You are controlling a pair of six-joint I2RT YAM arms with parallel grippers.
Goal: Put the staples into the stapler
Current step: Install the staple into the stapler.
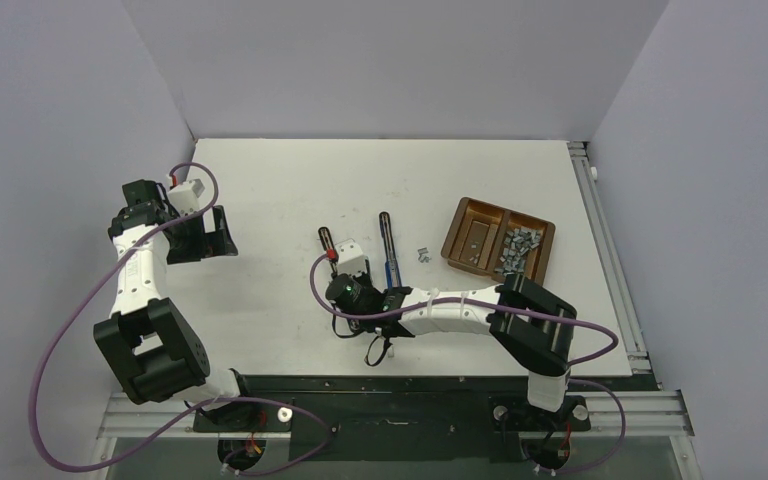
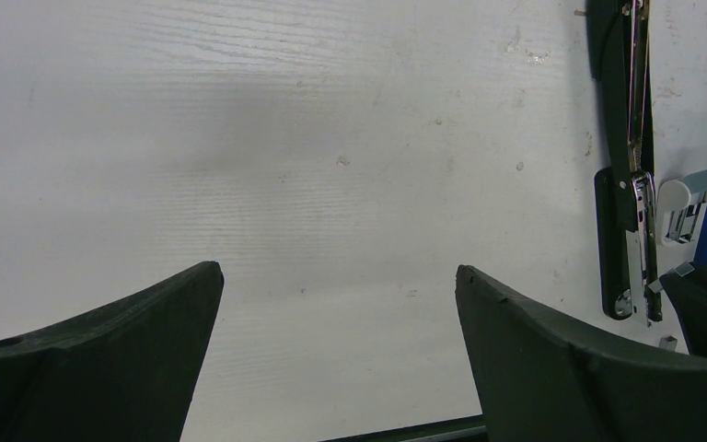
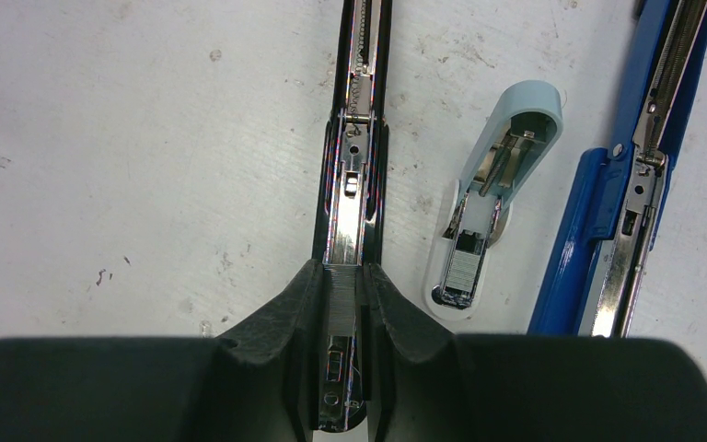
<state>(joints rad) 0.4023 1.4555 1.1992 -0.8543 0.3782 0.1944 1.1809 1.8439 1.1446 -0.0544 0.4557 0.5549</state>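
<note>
Loading judged part-way done, entries as follows; right gripper (image 3: 342,308): jaws nearly together, pinching a staple strip (image 3: 341,293), a short ribbed silver block, held in line with the open magazine channel of the black stapler (image 3: 357,157); whether the strip is seated in the channel or sits just above it cannot be told from the wrist view; black stapler: lying on the table (image 1: 290,180), hinged fully open, spring and pusher exposed along the rail; light-blue stapler (image 3: 508,147): small, just beside the black one, lying open, a block of staples visible in its magazine, so by appearance already filled; blue stapler (image 3: 649,175): beyond the light-blue one, also hinged open, with the small stapler between it and the black one; left gripper (image 2: 336,276): jaws spread wide, nothing held, hovering over the table well apart from the staplers, with the black stapler at the edge of its view; brown tray (image 1: 453,232): two compartments, toward the right of the table, a heap of spare staples (image 1: 518,245) in the right compartment, a few pieces in the left; loose staples (image 1: 423,256): a small scatter on the table between the tray and the blue stapler; outstanding, by judgement: settle the strip into the rail, let go, withdraw, fold the black stapler shut.
</note>
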